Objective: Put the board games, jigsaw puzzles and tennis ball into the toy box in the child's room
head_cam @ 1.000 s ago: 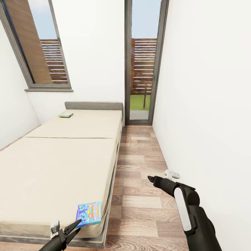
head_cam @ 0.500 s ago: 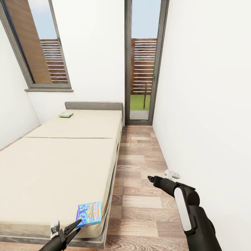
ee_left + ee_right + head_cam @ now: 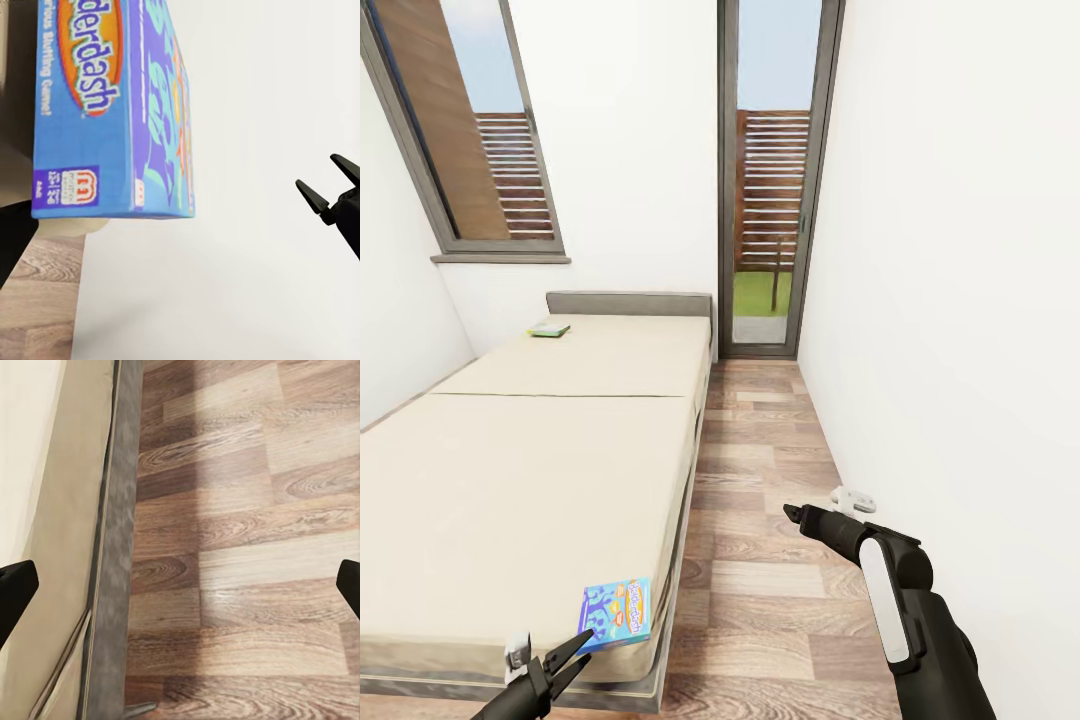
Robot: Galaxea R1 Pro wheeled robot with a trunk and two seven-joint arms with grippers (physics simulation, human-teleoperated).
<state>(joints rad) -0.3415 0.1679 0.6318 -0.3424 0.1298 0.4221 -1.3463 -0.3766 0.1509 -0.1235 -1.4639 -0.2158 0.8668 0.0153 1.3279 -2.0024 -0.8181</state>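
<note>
Nothing has shifted over the last second: your arms, the head camera and both games sit exactly where they were, so the pickup has not begun and you are paused at the bed (image 3: 530, 470). The blue board game (image 3: 616, 611) lies flat at the near corner of the mattress, beside the edge facing the wood floor (image 3: 760, 560), its long axis running roughly across the bed. Your left end effector (image 3: 573, 647) hovers just short of its near edge with fingers parted, holding nothing. Your right end effector (image 3: 792, 515) hangs over the floor, its fingers spread wide in the wrist view. The green board game (image 3: 548, 329) lies far off near the headboard (image 3: 628, 303)
</note>
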